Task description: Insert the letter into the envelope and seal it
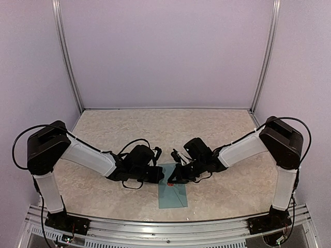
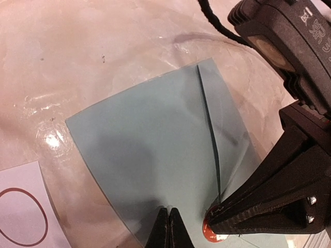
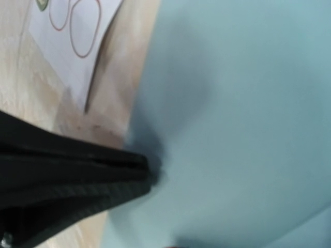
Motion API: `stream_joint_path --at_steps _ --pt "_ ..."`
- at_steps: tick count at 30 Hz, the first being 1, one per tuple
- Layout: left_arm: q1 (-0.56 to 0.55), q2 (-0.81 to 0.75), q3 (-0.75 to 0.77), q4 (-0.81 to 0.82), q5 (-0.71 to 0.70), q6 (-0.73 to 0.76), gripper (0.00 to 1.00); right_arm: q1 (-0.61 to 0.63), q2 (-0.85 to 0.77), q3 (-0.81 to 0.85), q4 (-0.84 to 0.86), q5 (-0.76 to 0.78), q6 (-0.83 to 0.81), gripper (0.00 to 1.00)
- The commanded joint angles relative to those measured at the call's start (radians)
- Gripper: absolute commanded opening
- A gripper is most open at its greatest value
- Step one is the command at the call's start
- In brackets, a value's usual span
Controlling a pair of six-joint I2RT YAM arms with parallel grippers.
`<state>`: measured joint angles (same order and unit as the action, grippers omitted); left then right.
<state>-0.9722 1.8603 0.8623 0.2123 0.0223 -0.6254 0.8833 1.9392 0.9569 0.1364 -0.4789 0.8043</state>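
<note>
The teal envelope point(image 1: 173, 194) lies flat between the arms, with its flap folded down along a crease point(image 2: 208, 129). No letter shows. My left gripper point(image 1: 161, 176) is shut, and its tips point(image 2: 169, 213) rest on the envelope near its left edge. They also reach in from the left in the right wrist view point(image 3: 147, 169). My right gripper point(image 1: 171, 180) is shut at the flap's point. It has a round red sticker point(image 2: 213, 235) at its fingertips point(image 2: 222, 214), held against the envelope point(image 3: 232, 103). Its own fingers are out of the right wrist view.
A white card point(image 2: 20, 212) with round red outlines lies on the beige table point(image 1: 155, 129) just left of the envelope, and shows in the right wrist view point(image 3: 72, 36). It is hidden under the left arm from above. A black cable point(image 2: 207, 15) runs behind the right gripper.
</note>
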Motion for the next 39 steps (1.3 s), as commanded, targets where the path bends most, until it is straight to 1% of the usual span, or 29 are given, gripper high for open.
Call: stream_joint_path --at_steps 1,6,11,18,25,30,32,34,35,37,39 --pt "-0.012 0.046 -0.008 -0.005 0.014 0.012 0.0 0.025 0.053 -0.031 -0.13 0.009 -0.032 0.0" --pt "-0.013 0.051 -0.021 -0.025 -0.007 -0.015 0.0 0.033 0.052 -0.029 -0.13 -0.016 -0.065 0.0" --pt "-0.01 0.055 -0.024 -0.043 -0.019 -0.026 0.0 0.037 0.042 -0.042 -0.166 -0.009 -0.071 0.0" --pt "-0.008 0.054 -0.029 -0.041 -0.02 -0.019 0.0 0.035 0.003 -0.088 -0.181 0.059 -0.02 0.0" --pt "-0.008 0.042 -0.056 -0.007 -0.02 0.006 0.0 0.015 -0.041 -0.145 -0.159 0.09 0.021 0.0" --pt "-0.012 0.028 -0.065 0.013 -0.019 0.027 0.0 0.013 -0.055 -0.153 -0.153 0.088 0.022 0.0" --pt "-0.014 0.012 -0.062 0.019 -0.019 0.032 0.0 0.013 -0.079 -0.159 -0.14 0.085 0.013 0.0" --pt "-0.015 -0.019 -0.06 0.022 -0.019 0.035 0.0 0.013 -0.138 -0.179 -0.104 0.089 0.0 0.01" --pt "-0.016 -0.052 -0.059 0.023 -0.032 0.035 0.02 0.013 -0.174 -0.185 -0.093 0.094 -0.012 0.06" --pt "-0.014 -0.112 -0.057 0.022 -0.065 0.04 0.15 0.013 -0.252 -0.188 -0.087 0.117 -0.042 0.27" --pt "-0.009 -0.184 -0.049 0.021 -0.093 0.05 0.36 0.012 -0.339 -0.183 -0.095 0.152 -0.077 0.51"
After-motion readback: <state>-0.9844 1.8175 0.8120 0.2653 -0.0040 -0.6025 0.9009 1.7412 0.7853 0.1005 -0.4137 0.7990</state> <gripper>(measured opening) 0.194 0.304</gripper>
